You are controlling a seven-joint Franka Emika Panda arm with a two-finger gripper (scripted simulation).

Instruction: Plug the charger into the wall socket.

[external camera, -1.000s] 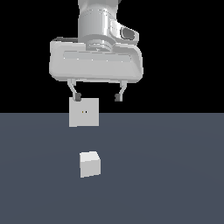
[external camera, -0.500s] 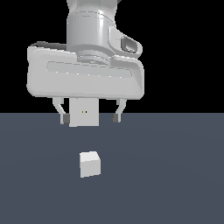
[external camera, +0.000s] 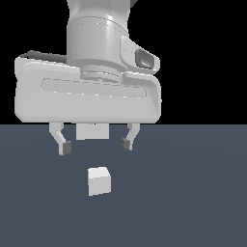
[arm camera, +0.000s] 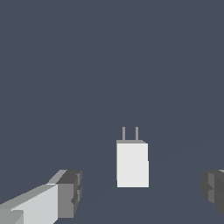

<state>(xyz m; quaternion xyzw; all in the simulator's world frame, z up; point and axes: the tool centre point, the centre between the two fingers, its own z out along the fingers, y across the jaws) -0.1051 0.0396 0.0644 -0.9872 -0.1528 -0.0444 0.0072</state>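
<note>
The charger (external camera: 99, 181) is a small white cube lying on the dark grey floor. In the wrist view the charger (arm camera: 132, 164) shows two thin grey prongs at one end. My gripper (external camera: 95, 144) hangs open and empty above it, a little behind it in the exterior view, fingers spread wider than the cube. In the wrist view my gripper (arm camera: 142, 194) has one fingertip on each side of the charger, apart from it. The wall socket (external camera: 91, 131) is an upright white plate behind the gripper, mostly hidden by the hand; its holes just show at the hand's lower edge.
The dark grey floor (external camera: 193, 193) spreads flat around the charger. The large white hand body (external camera: 87, 96) fills the upper part of the exterior view and blocks most of what lies behind it.
The hand has come lower and closer to the camera, now looming larger and covering most of the wall socket. The fingers stay open. The charger has not moved.
</note>
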